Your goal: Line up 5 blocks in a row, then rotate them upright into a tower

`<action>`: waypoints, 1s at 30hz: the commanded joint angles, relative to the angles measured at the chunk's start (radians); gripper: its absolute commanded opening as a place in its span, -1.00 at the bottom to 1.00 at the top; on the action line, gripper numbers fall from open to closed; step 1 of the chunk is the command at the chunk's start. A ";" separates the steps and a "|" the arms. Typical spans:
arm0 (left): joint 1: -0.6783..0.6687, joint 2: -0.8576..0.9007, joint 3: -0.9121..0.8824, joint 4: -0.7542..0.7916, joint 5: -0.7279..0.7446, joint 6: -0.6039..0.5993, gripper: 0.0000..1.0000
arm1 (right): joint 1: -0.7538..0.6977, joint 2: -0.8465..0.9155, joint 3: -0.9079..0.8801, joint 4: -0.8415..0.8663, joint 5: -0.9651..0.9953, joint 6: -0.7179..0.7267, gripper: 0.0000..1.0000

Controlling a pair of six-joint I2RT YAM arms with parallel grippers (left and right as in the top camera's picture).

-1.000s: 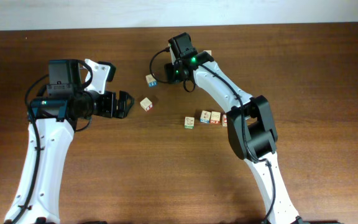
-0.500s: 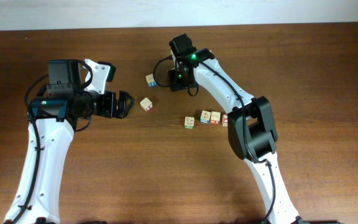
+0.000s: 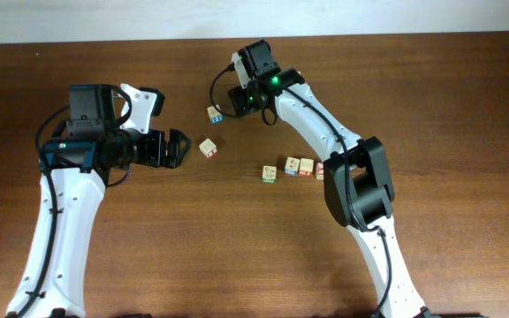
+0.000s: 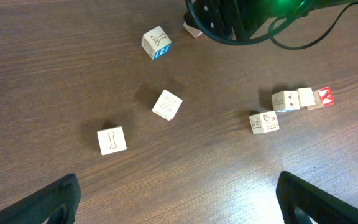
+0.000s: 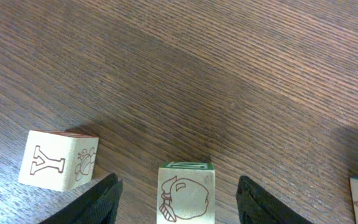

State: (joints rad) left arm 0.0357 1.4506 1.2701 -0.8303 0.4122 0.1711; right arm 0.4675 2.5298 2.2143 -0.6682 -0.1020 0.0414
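**Overhead:** dark wooden table (image 3: 431,88). Left hand (image 3: 173,147) spread wide, empty. Right hand (image 3: 239,99) low at the far side, one block (image 3: 215,114) just beside it. Short row of blocks (image 3: 292,167) near the right arm.

**Left wrist:** I block (image 4: 112,140), Z block (image 4: 166,104) and blue-edged block (image 4: 156,43) lying apart. Red X block (image 4: 325,96) ending the row.

**Right wrist:** hand unclenched, fingers (image 5: 101,198) flanking green-topped block (image 5: 187,190), seemingly without touching. Y block (image 5: 58,160) to its left.
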 commanded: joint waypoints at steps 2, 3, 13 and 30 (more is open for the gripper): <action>-0.003 0.003 0.023 -0.001 0.011 -0.009 0.98 | 0.010 0.043 0.007 0.003 0.013 -0.011 0.08; -0.003 0.003 0.023 -0.001 0.011 -0.009 0.98 | 0.010 0.045 0.007 0.002 0.013 -0.011 0.04; -0.003 0.003 0.023 -0.001 0.011 -0.009 0.98 | 0.010 0.045 0.007 -0.006 0.013 0.001 -0.41; -0.003 0.003 0.023 -0.001 0.011 -0.009 0.98 | 0.031 -0.038 0.010 -0.435 -0.202 0.143 -0.41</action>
State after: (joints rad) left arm 0.0357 1.4506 1.2701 -0.8307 0.4122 0.1707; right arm 0.4721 2.5175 2.2219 -1.0336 -0.2344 0.1352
